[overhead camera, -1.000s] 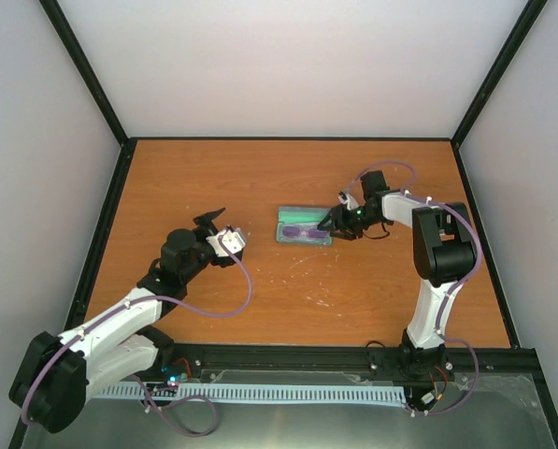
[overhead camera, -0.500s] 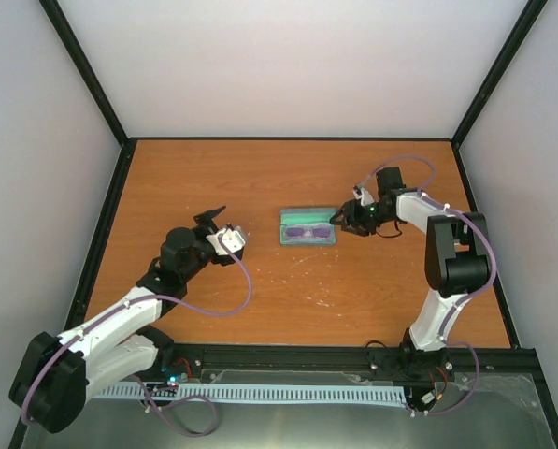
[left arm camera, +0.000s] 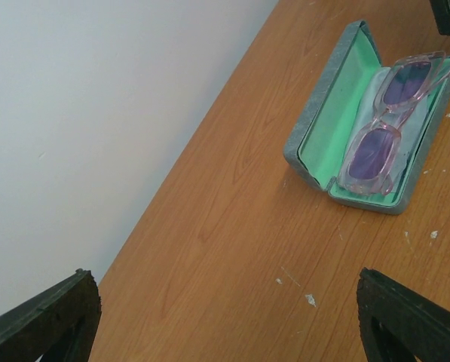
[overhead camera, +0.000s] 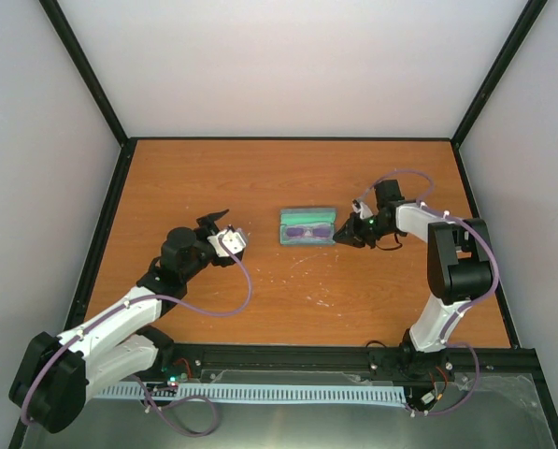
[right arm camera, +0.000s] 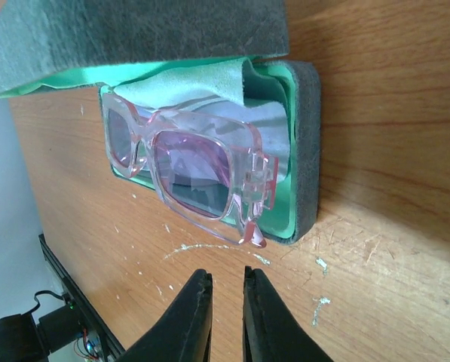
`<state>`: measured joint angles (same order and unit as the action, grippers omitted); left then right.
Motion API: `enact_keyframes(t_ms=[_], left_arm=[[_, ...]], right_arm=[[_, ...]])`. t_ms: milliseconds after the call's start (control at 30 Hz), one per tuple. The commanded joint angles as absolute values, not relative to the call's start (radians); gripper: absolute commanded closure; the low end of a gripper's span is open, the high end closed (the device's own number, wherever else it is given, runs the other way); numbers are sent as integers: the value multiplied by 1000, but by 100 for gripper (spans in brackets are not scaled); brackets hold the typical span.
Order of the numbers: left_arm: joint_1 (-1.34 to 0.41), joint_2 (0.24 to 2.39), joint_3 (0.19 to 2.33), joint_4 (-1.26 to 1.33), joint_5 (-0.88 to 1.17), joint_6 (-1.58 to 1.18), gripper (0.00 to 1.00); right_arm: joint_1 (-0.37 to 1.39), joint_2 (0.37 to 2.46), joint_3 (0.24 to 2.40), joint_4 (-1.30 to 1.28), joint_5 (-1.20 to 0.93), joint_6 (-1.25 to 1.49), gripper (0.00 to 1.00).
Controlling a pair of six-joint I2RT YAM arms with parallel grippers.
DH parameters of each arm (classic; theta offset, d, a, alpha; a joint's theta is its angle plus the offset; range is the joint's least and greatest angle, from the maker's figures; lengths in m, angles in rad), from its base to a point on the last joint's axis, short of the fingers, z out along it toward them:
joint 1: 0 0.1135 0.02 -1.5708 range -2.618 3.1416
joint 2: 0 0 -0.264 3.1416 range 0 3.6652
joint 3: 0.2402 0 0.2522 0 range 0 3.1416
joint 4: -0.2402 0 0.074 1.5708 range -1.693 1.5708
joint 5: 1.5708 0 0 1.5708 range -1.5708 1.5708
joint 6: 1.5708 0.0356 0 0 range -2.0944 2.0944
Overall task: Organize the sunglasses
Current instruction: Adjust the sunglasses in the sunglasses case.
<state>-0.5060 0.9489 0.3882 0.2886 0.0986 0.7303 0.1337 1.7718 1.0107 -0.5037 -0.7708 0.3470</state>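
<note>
The sunglasses [overhead camera: 306,227], a translucent pink frame with purple lenses [right arm camera: 194,166] [left arm camera: 387,124], lie folded in the open grey-blue case [overhead camera: 284,224] with its green lining [left arm camera: 322,113]. One hinge end juts slightly over the case's near rim [right arm camera: 304,143]. My right gripper [overhead camera: 340,238] sits low at the case's right end, just short of that hinge. Its fingers [right arm camera: 227,283] are nearly together, with only a narrow gap and nothing between them. My left gripper [overhead camera: 222,227] stands wide open and empty, left of the case, with bare table between its fingertips [left arm camera: 228,317].
A pale cloth [right arm camera: 202,87] lies under the glasses inside the case. The raised grey lid [right arm camera: 134,30] stands on the far side. Black frame rails run along the table's left edge [overhead camera: 106,224] and front edge [overhead camera: 353,355]. White scuffs mark the wood [right arm camera: 319,305].
My right gripper has drawn back to the right from over the case's end. The sunglasses stay in the case. The left arm has not moved.
</note>
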Motion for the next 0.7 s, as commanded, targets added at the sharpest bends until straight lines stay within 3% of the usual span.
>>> enact_keyframes(t_ms=[0,667], left_arm=[[-511,942,431,283,120,714,8],[-510,952,425,293,112,719,8]], right_arm=[[141,1776,1007,-475,-774,358,88],[161,1863,1073,-458,-775,372,88]])
